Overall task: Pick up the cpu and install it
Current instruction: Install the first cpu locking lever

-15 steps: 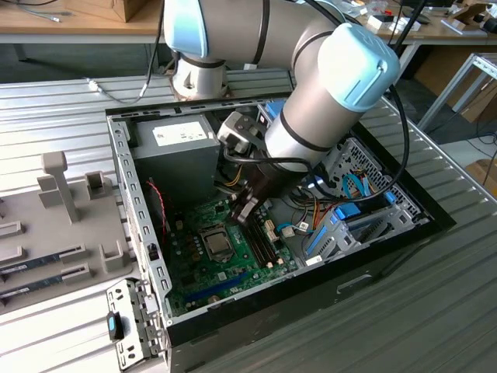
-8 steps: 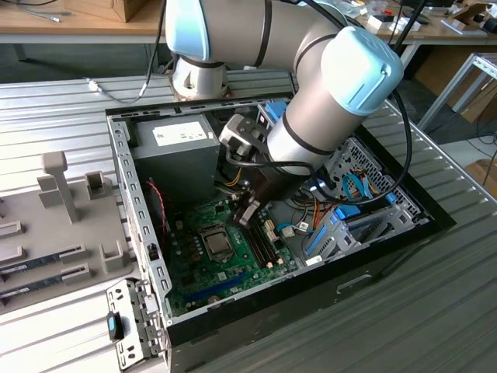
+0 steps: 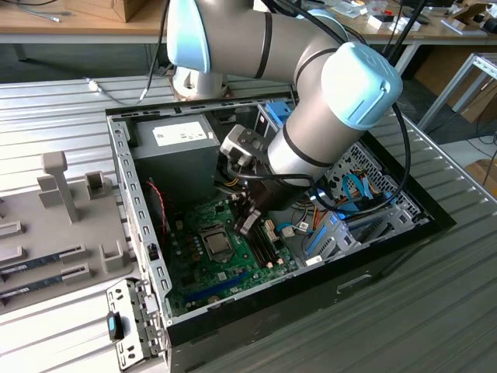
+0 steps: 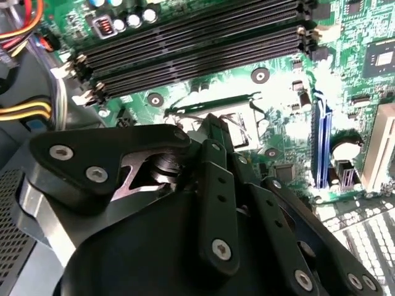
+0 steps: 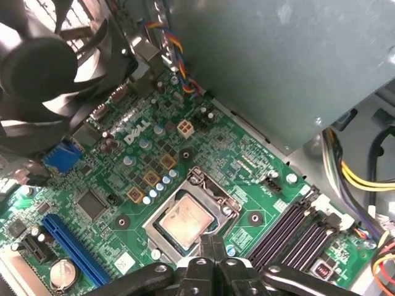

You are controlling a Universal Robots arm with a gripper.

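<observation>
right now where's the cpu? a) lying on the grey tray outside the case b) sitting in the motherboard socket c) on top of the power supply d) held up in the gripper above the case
b: in the first wrist view the cpu with its silvery lid lies in the socket on the motherboard, with the gripper just at its edge.

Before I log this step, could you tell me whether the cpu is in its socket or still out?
In: the cpu lies flat inside the socket frame on the motherboard, with the gripper just above its edge.
</observation>
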